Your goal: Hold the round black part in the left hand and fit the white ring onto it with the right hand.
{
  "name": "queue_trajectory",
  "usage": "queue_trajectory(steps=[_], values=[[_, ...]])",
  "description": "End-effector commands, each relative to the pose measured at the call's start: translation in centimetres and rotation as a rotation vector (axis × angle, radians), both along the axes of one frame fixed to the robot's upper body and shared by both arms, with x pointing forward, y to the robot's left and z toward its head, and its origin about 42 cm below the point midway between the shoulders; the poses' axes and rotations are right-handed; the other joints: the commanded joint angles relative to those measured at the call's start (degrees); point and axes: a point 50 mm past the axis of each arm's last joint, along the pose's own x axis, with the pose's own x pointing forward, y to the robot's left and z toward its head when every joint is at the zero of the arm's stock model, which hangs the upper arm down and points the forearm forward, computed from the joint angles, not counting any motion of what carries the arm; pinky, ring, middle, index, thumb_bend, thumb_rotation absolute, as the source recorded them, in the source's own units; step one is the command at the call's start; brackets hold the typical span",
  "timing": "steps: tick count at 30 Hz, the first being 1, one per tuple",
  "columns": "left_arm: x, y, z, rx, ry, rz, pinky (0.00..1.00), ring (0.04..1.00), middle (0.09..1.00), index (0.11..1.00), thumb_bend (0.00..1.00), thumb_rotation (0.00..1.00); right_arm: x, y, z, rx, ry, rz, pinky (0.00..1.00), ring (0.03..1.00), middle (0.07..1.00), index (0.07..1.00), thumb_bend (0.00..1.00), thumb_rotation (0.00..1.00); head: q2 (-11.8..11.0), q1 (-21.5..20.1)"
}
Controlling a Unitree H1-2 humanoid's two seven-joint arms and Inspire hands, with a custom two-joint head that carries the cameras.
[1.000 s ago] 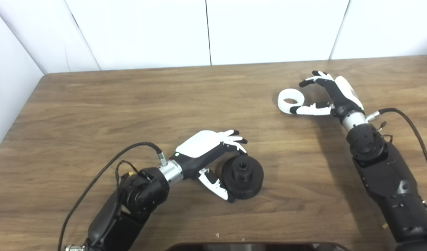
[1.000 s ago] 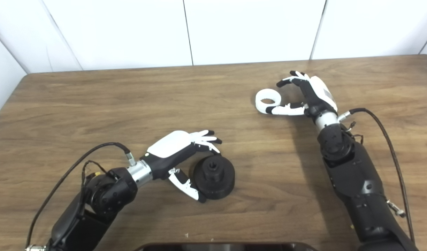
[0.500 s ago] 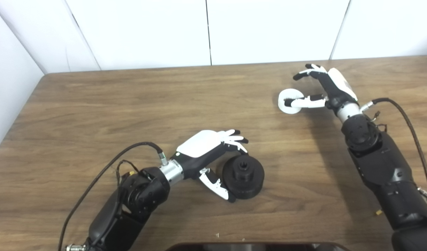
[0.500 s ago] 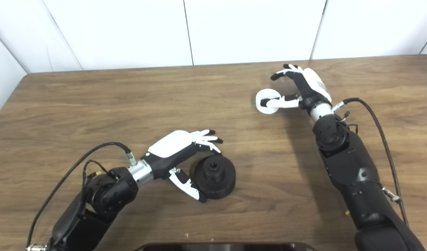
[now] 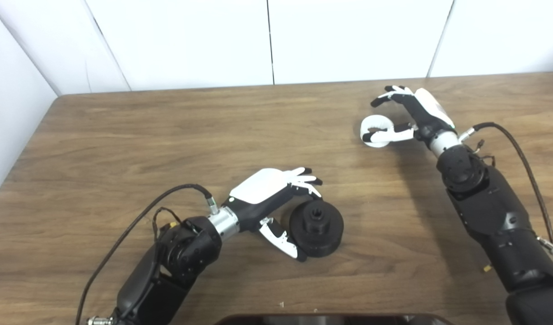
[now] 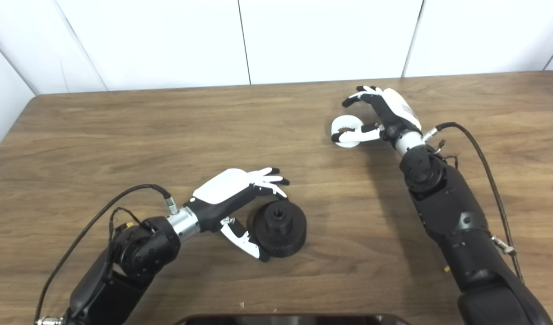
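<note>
On table (image 5: pixel 123 135), left hand (image 5: pixel 276 198) spread round black part (image 5: pixel 316 222); right hand (image 5: pixel 407 115) spread over white ring (image 5: pixel 376 131).

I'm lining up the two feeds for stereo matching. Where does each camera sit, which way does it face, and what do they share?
Left eye view: on the head, looking down and forward over the table; both arms enter from the bottom edge, the left robot hand beside the black part.
Right eye view: on the head beside it, facing the same way; the right robot hand is at the white ring.
Shared: the same scene, everything sitting further left in the right eye view.
</note>
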Motion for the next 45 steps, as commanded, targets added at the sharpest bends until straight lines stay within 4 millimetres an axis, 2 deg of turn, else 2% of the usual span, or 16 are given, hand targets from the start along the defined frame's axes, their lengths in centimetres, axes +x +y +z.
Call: queue_trajectory(steps=[1, 11, 23, 35, 45], values=[[0.3, -0.3, 1.0, 0.011, -0.042, 0.000, 0.93, 0.985, 0.913, 0.663, 0.90, 0.26, 1.5, 0.3, 3.6, -0.020, -0.101, 0.042, 1.00, 1.000, 0.928, 0.700, 0.89, 0.32, 0.2, 0.0], [0.3, -0.2, 0.8, 0.003, -0.043, 0.006, 0.93, 0.984, 0.911, 0.661, 0.90, 0.27, 1.3, 0.2, 2.9, -0.062, -0.064, 0.054, 1.00, 1.000, 0.930, 0.703, 0.89, 0.33, 0.3, 0.1], [0.2, -0.3, 0.9, 0.001, -0.043, 0.006, 0.96, 0.985, 0.914, 0.662, 0.90, 0.27, 1.2, -0.2, 2.5, -0.081, -0.040, 0.057, 1.00, 1.000, 0.928, 0.696, 0.87, 0.28, 0.5, 0.2], [0.0, -0.4, 1.0, -0.010, -0.034, 0.011, 0.93, 0.989, 0.915, 0.660, 0.90, 0.25, 1.2, -0.6, 2.3, -0.087, -0.025, 0.049, 1.00, 1.000, 0.918, 0.703, 0.85, 0.31, 0.7, 0.3], [-0.1, -0.5, 1.0, -0.013, -0.036, 0.011, 0.93, 0.986, 0.914, 0.659, 0.90, 0.26, 1.0, -0.9, 2.1, -0.080, -0.021, 0.052, 1.00, 1.000, 0.906, 0.672, 0.82, 0.29, 0.8, 0.4]])
